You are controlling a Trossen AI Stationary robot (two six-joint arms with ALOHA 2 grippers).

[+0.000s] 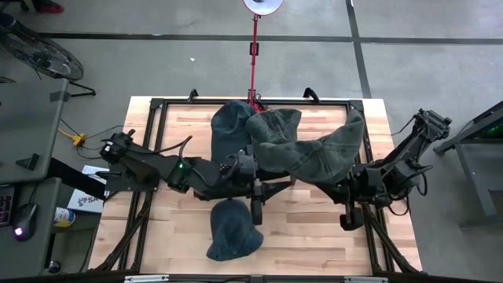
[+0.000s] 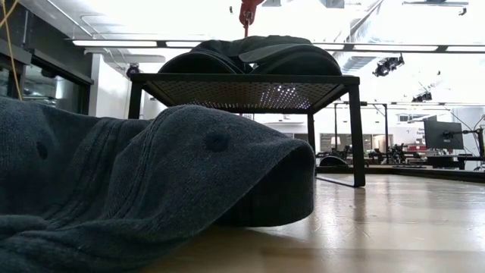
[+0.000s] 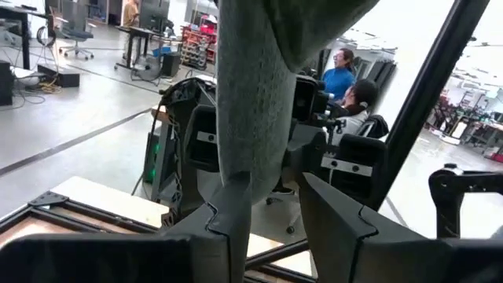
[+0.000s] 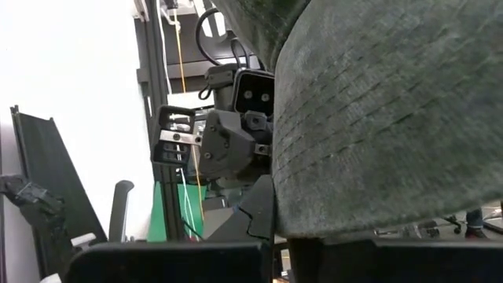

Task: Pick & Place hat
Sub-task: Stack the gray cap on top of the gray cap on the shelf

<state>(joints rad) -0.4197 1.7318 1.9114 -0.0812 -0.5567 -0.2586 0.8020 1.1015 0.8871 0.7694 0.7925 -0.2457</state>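
Four hats (image 1: 233, 229) (all dark cloth), two arms (image 1: 157, 169), one wire rack (image 2: 250, 91).

— How many hats do you count?

— Four. A grey-green one (image 1: 314, 149) is stretched out long and limp above the middle of the bench, one end at each arm, and another sits on the rack.

— And the blue ones?

— One dark blue hat (image 1: 233, 130) sits up on the black rack at the back, partly under the stretched one. The other blue hat (image 1: 233, 230) lies flat on the bench near the front edge.
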